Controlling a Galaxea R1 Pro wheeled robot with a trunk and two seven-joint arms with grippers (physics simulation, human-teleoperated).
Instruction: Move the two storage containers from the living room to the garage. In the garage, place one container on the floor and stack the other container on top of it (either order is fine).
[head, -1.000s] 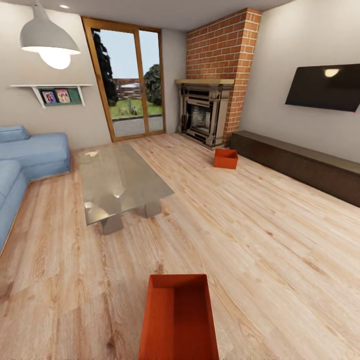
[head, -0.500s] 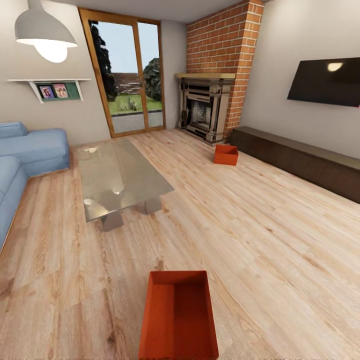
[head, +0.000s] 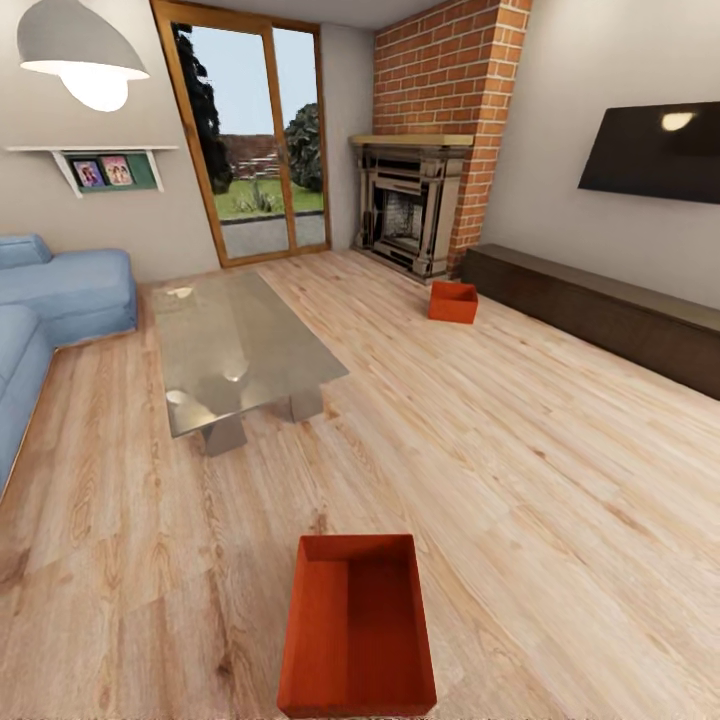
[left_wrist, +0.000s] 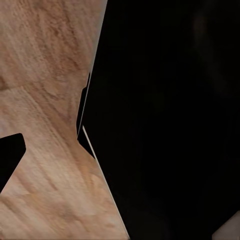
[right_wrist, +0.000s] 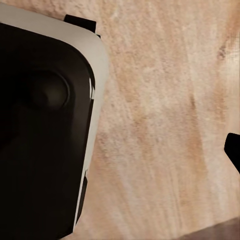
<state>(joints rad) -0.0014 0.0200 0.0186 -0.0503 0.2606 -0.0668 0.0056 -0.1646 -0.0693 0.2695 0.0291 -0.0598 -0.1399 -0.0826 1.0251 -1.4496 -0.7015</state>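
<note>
Light wood-plank flooring (head: 520, 440) spreads through the living room, where one storage container (head: 356, 627) sits close in front, the other storage container (head: 452, 302) by the brick fireplace (head: 415, 205); jaw states cannot be told.

sofa (head: 40, 310) cropped at left edge, shelf photos (head: 103, 172) too small

Two orange bins (head: 357, 625) (head: 453, 301) upright, well apart.

Glass coffee table (head: 235, 350), blue sofa (head: 60, 300), wall TV (head: 655, 150).
</note>
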